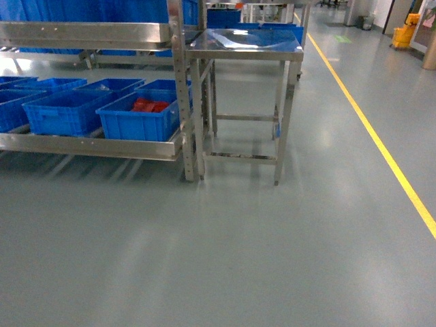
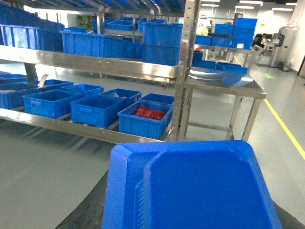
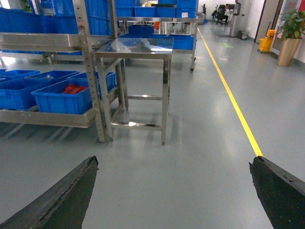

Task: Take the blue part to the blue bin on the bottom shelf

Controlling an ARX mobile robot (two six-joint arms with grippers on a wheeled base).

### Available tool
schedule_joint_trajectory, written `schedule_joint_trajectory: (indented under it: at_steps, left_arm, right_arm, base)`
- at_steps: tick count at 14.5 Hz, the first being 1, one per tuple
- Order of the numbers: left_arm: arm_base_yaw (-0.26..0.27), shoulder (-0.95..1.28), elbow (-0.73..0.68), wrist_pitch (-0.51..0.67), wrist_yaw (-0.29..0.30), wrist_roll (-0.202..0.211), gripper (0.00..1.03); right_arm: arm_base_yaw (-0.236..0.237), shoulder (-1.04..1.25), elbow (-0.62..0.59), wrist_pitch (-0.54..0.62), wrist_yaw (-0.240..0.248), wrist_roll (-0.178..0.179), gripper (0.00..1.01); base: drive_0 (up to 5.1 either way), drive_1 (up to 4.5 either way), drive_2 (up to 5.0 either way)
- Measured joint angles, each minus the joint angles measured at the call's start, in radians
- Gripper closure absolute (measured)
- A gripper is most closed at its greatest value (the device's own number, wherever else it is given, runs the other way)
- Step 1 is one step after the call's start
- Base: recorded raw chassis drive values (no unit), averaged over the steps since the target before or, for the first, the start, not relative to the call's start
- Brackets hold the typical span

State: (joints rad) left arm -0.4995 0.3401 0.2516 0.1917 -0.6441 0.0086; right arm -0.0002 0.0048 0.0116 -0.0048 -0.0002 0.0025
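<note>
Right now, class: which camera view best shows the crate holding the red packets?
The left wrist view: the crate with red packets sits near centre, its contents visible from above. The head view shows it off to the left; the right wrist view shows it small, partly behind an upright.

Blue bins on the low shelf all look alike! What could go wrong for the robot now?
1. The blue bins on the bottom shelf sit side by side and look alike, so the part might land in a wrong one, such as the bin with red packets.
2. The upper shelf hangs low over them; a reaching arm might bump it.
3. The steel table stands right against the rack; the base might clip its legs.
</note>
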Motion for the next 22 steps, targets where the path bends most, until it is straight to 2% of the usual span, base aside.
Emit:
schedule_joint_trajectory:
  at_steps: [22]
  left_arm:
    - [-0.001,-0.001,0.0,0.0,0.0,0.0,0.6]
  right_arm:
    - [0.0,0.0,0.0,0.0,0.0,0.0,0.03]
  base:
    - [0.0,4.18,-4.2]
